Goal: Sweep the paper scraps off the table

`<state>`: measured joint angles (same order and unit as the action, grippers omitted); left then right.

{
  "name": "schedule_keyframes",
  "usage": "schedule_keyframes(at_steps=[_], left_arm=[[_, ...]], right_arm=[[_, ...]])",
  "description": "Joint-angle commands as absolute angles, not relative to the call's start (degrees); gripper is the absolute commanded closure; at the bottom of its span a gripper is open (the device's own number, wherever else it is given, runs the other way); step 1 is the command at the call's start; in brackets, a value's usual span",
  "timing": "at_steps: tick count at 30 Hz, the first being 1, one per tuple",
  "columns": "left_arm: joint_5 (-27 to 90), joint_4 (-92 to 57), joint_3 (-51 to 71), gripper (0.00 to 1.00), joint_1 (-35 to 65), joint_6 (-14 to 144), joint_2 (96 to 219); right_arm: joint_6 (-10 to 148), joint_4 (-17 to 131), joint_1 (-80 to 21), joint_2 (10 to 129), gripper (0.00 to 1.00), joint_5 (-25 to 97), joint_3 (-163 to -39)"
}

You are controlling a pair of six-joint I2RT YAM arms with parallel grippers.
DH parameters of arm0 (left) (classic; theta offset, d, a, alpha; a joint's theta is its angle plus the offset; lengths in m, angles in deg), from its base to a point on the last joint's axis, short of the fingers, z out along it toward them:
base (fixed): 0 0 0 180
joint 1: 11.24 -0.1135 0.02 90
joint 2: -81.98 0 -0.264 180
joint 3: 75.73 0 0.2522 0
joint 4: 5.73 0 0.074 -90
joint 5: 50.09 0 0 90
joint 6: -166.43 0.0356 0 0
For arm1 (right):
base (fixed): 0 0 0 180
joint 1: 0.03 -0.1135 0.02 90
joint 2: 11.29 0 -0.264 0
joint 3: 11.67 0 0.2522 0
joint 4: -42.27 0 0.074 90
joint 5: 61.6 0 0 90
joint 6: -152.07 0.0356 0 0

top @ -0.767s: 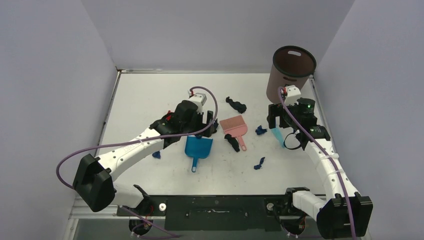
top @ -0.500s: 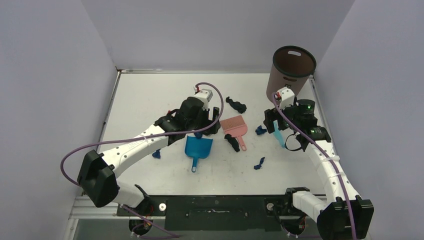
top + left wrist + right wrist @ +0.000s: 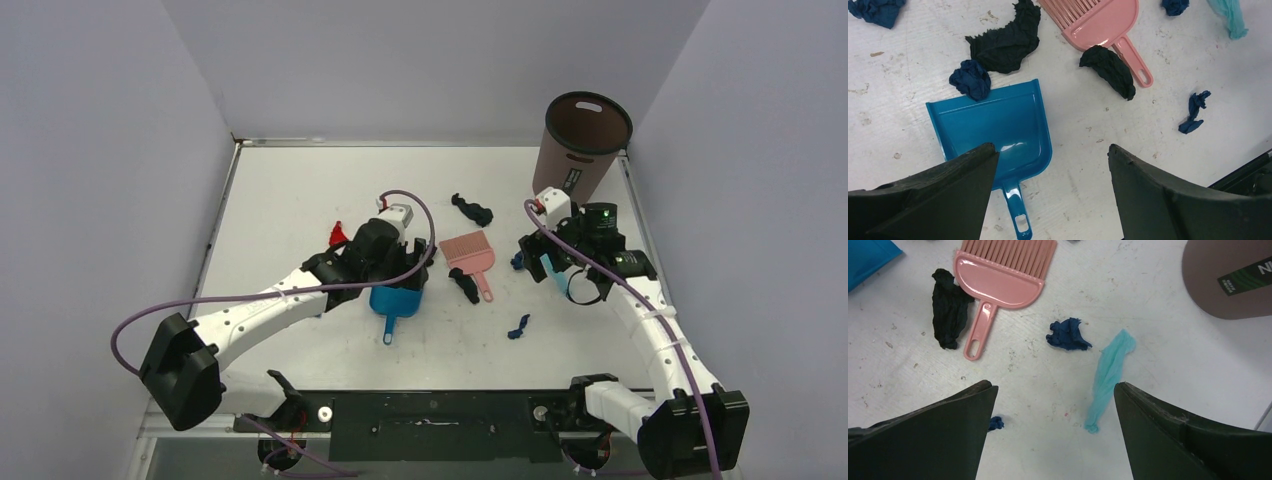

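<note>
The left gripper (image 3: pixel 1051 150), jaws spread wide and holding nothing, hangs over a blue dustpan (image 3: pixel 998 125), its black fingers framing the pan's short handle. The dustpan, glossy moulded plastic with a flat, flared tray, lies on the white table (image 3: pixel 290 190) with only bare plastic showing in that tray. A dark blue wad (image 3: pixel 970 80) touches its open lip, and a larger black crumple (image 3: pixel 1005 42) lies just beyond. The right gripper (image 3: pixel 1055 386), equally wide open and empty, hovers above the table, and the lower end of a twisted light-blue strip (image 3: pixel 1108 372) shows in the gap between its fingers. A dark blue clump (image 3: pixel 1068 335) sits just beside the strip's upper end. Near it a pink brush (image 3: pixel 998 282) of smooth plastic, with a half-round back and a row of stiff bristles, lies flat. A black scrap (image 3: pixel 948 310) rests against its handle. The scraps (image 3: pixel 875 10), all crumpled or twisted paper, are scattered over the middle and right of the table. Among them are a twisted blue piece (image 3: pixel 1195 112) towards the near edge, a black twist (image 3: pixel 472 209) farther back and a red bit (image 3: pixel 337 234) beside the left arm. A round brown bin (image 3: pixel 580 150), tapering downward and bearing a dark label, stands in the far right corner. Its mouth is open and its inside is too dark to tell what it holds. The tabletop is scuffed and edged in thin metal.
</note>
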<state>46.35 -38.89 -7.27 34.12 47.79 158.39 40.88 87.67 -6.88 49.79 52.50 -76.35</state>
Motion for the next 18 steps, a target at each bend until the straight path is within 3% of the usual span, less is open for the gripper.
schedule_keyframes(at_steps=[1, 9, 18], left_arm=[[48.45, -38.28, -7.56, 0.20, 34.45, 47.86, 154.41], [51.03, -40.85, -5.13, 0.20, 34.46, 50.79, 153.88], [48.47, -40.22, -0.23, 0.20, 34.45, 52.04, 160.51]], right_arm=[[41.41, 86.08, -7.45, 50.97, 0.10, 54.29, -75.17], [49.49, 77.26, -7.20, 50.84, 0.10, 44.61, -72.04], [44.41, 83.73, -7.31, 57.36, 0.10, 43.11, -77.29]])
